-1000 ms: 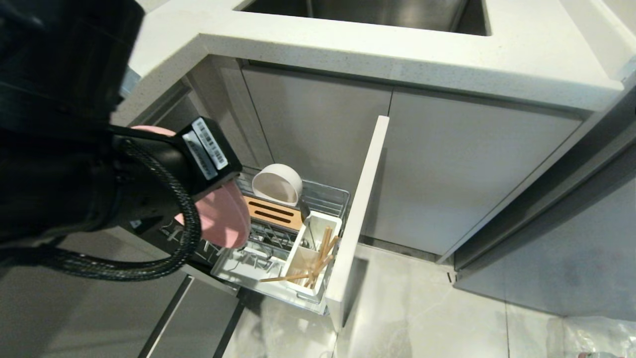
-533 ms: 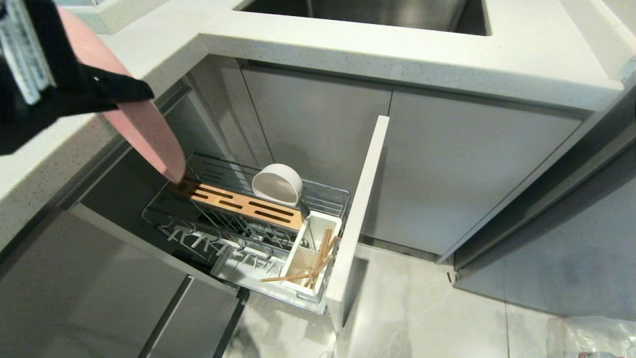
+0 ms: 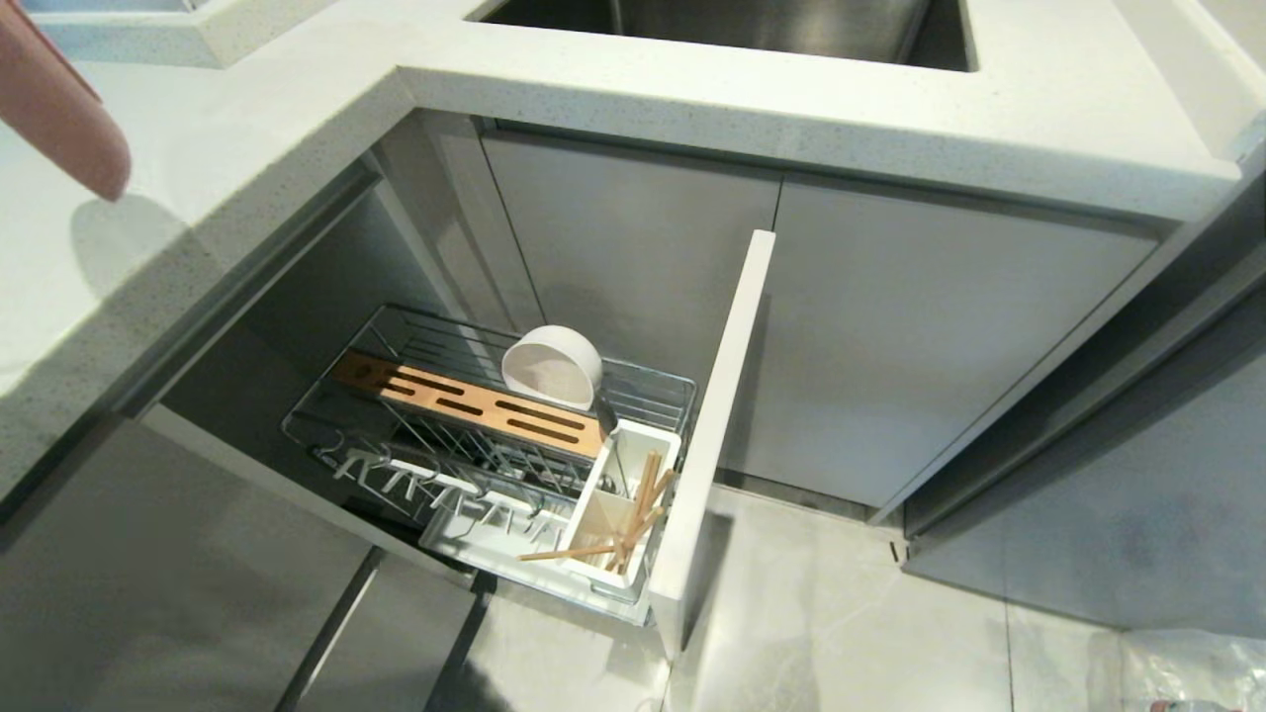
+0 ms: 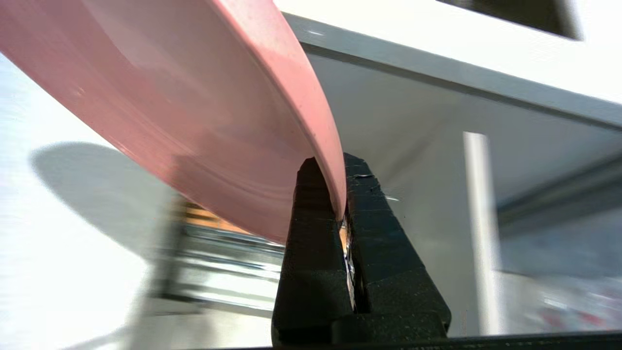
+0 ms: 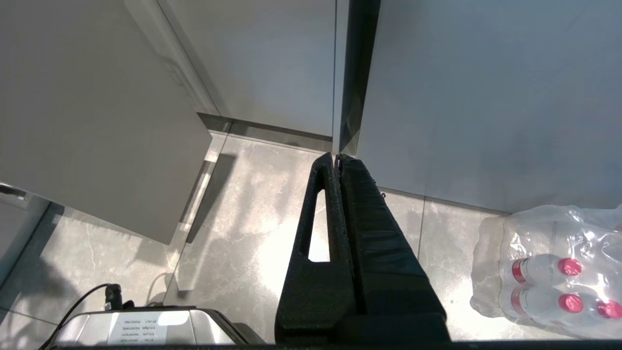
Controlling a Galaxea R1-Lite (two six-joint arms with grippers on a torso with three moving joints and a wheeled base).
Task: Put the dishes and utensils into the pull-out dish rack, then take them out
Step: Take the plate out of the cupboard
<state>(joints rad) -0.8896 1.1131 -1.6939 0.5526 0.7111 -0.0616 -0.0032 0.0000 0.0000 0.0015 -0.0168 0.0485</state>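
Left gripper [image 4: 340, 194]: pinching the rim of a pink plate [image 4: 194, 112], held above the white bench [image 3: 247, 148] at its left corner; the plate's edge shows at the head view's upper left [image 3: 59, 119].
Right gripper [image 5: 337, 163]: pressed together, empty, hanging over the floor [image 5: 243, 218] beside a wrapped pack of bottles [image 5: 549, 272].
Pull-out dish rack [image 3: 475, 435]: drawn out from under the bench, attached to a pale cabinet front [image 3: 717, 425].
Off-white bowl [image 3: 552, 368]: on its side in the rack, behind the bamboo strip [image 3: 470, 403].
Chopsticks [image 3: 633, 519]: leaning in the white utensil cup [image 3: 618, 509] at the rack's front corner.
Spoon: cannot be made out.
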